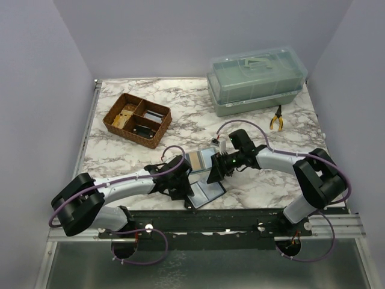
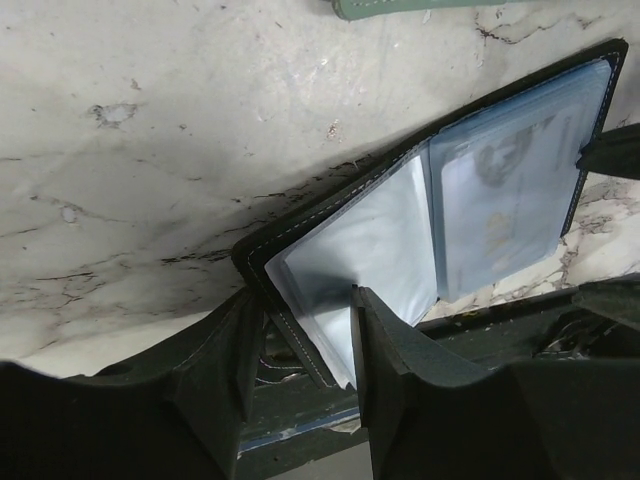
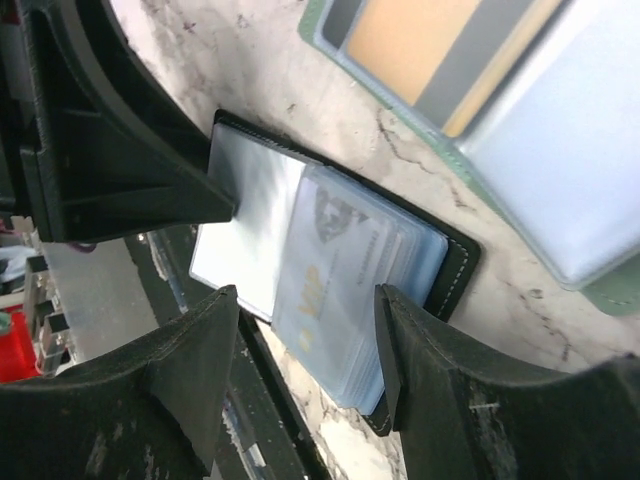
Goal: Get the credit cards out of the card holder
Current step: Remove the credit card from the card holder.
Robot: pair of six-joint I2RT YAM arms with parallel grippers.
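The black card holder point(image 1: 206, 192) lies open at the table's near edge, its grey-blue sleeves up. A stack of pale blue-grey credit cards point(image 3: 350, 290) sits in its right half point(image 3: 455, 265), also seen in the left wrist view point(image 2: 510, 200). My left gripper point(image 2: 305, 300) straddles the corner of the holder's left flap point(image 2: 300, 225). Its jaws stand apart, and one finger point(image 3: 215, 200) touches the empty sleeve. My right gripper point(image 3: 305, 295) hovers part open just over the card stack, touching nothing. From above, both grippers point(image 1: 183, 183) point(image 1: 215, 174) meet at the holder.
A second, green holder point(image 1: 201, 159) with an orange-and-grey card point(image 3: 420, 40) lies just behind. A brown wicker tray point(image 1: 137, 119) is at back left, a lidded plastic box point(image 1: 255, 81) at back right, and yellow pliers point(image 1: 277, 117) beside it. The black rail point(image 1: 210, 220) runs along the near edge.
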